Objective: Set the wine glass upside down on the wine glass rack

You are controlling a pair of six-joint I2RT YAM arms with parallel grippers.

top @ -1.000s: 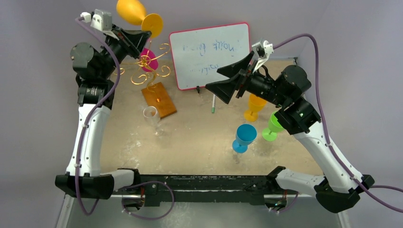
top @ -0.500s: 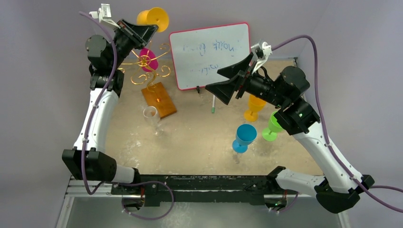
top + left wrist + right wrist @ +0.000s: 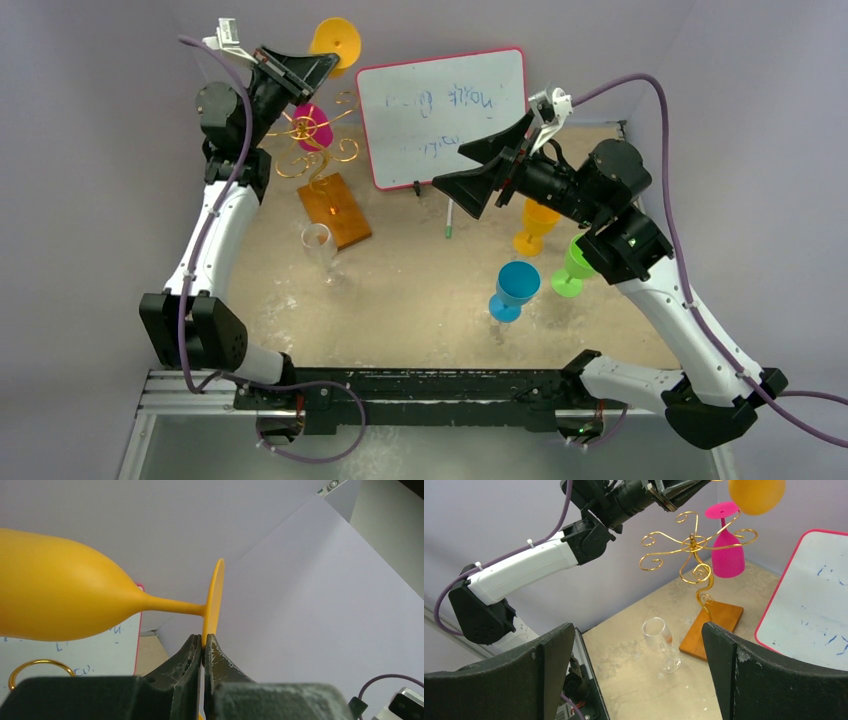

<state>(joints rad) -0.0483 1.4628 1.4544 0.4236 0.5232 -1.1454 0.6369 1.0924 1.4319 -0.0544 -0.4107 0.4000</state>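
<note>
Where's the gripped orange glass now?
Top view, upper left: the orange glass, pinched by its foot in the left gripper, held above the gold rack, beside the whiteboard.

The wine glass (image 3: 65,600) is orange, the wine glass rack (image 3: 693,543) gold.

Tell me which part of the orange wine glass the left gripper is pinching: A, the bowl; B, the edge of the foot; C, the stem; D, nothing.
B: the left wrist view shows the left gripper shut on the edge of the flat foot of the orange wine glass, stem and bowl untouched.
</note>
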